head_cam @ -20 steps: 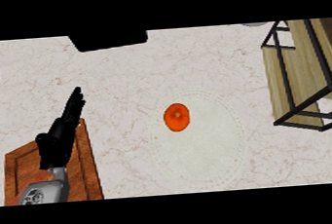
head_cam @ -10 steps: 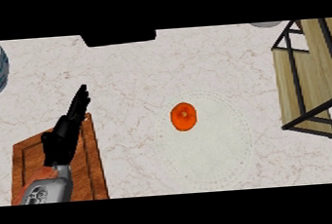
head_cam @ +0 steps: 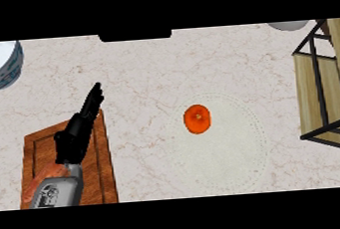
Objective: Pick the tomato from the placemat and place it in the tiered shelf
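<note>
Tomato (head_cam: 198,119) lies on placemat (head_cam: 234,147), right of empty, straight-fingered left hand (head_cam: 78,133).

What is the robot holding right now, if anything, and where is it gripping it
Nothing is held. The left hand is open with straight fingers over the counter, apart from the tomato on the placemat. The right hand is out of view.
</note>
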Controlling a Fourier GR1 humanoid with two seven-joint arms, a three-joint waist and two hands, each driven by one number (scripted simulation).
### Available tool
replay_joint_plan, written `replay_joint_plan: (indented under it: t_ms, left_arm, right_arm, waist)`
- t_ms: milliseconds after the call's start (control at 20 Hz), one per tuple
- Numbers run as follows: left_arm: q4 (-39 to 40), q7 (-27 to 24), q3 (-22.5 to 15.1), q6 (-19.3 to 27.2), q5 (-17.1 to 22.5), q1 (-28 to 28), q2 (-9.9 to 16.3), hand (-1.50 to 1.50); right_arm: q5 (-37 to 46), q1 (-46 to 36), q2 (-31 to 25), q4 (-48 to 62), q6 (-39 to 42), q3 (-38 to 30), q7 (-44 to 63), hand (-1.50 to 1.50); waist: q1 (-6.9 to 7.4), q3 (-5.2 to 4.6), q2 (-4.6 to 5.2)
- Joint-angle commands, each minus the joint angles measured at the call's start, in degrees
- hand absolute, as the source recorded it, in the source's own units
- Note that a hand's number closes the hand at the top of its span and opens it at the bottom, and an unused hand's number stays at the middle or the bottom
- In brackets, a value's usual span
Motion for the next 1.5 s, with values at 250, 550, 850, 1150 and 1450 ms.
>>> replay_joint_plan:
  t_ms: [250, 550, 850, 1150, 1450]
  left_arm:
    - [-0.63, 4.04, -0.26, -0.8, 0.37, -4.06, -0.16, 0.0]
    - [2.29, 2.76, 1.29, -1.32, 0.8, -5.09, 0.81, 0.0]
    - [-1.46, 1.54, -3.51, -0.09, -1.94, -0.05, -1.96, 0.0]
    - [1.2, 1.23, -0.67, 0.06, -1.45, -2.58, -0.51, 0.0]
    - [2.55, 2.02, -1.42, 0.14, -1.74, -4.41, -1.46, 0.0]
  right_arm:
    - [-0.93, -6.84, -2.36, 8.03, 10.68, 2.35, -9.37, 1.5]
    - [-0.17, -12.28, 0.11, 4.95, 4.88, 7.57, -8.26, 1.5]
    - [5.59, -20.7, 3.04, 4.67, -5.58, 12.51, -10.97, 1.5]
    - [10.84, -29.81, 9.2, 6.92, -9.82, 21.07, -9.15, 1.5]
    - [-2.33, -36.39, 11.96, 9.84, 1.38, 24.05, 3.13, 1.5]
  waist:
    - [1.63, 0.1, 0.24]
    - [1.54, -0.03, 0.24]
    - [2.89, -0.03, 0.23]
    - [1.62, -0.11, 0.16]
    - [2.48, -0.13, 0.36]
